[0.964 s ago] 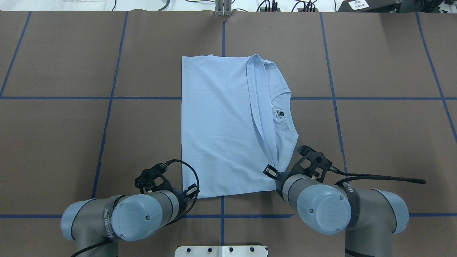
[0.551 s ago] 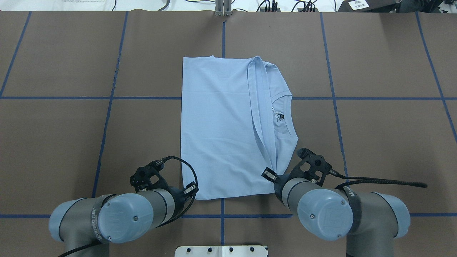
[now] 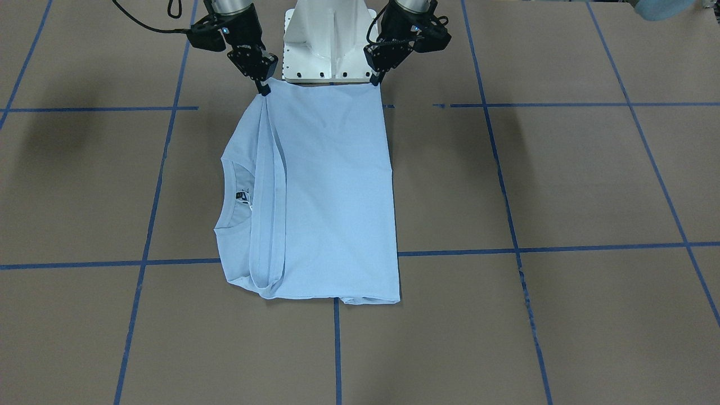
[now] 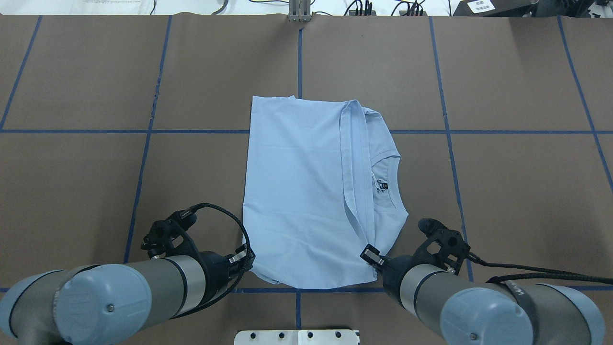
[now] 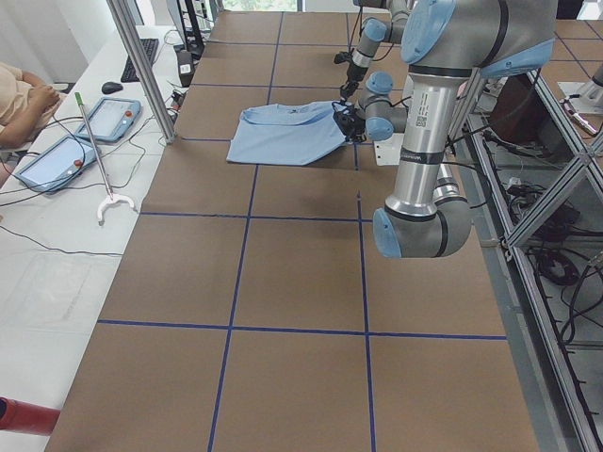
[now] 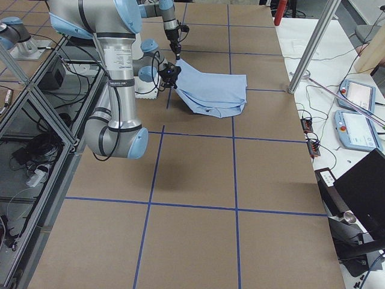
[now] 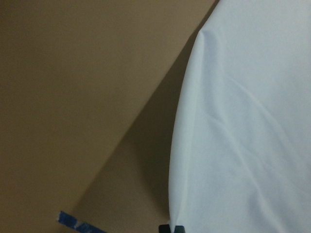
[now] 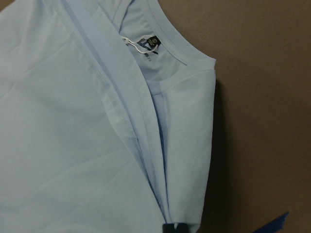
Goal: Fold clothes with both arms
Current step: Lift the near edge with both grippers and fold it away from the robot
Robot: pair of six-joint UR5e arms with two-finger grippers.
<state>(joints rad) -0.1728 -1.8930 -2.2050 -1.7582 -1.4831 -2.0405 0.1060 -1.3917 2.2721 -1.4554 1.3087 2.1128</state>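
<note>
both arms same build. left arm (image 4: 158, 287) and right arm (image 4: 421, 287): grey metal tubes, fat rounded joints, pale blue joint caps (image 4: 100, 306) with one small screw each, thin black rings at the tube ends. black braided cables (image 4: 527, 272) run along to the wrists. black strap (image 4: 519, 293) with white lettering on the right arm. left gripper (image 3: 374, 83) and right gripper (image 3: 262, 90) matte black with thin fingers. white pedestal base (image 3: 329, 34), row of dark bolts along its edge.
</note>
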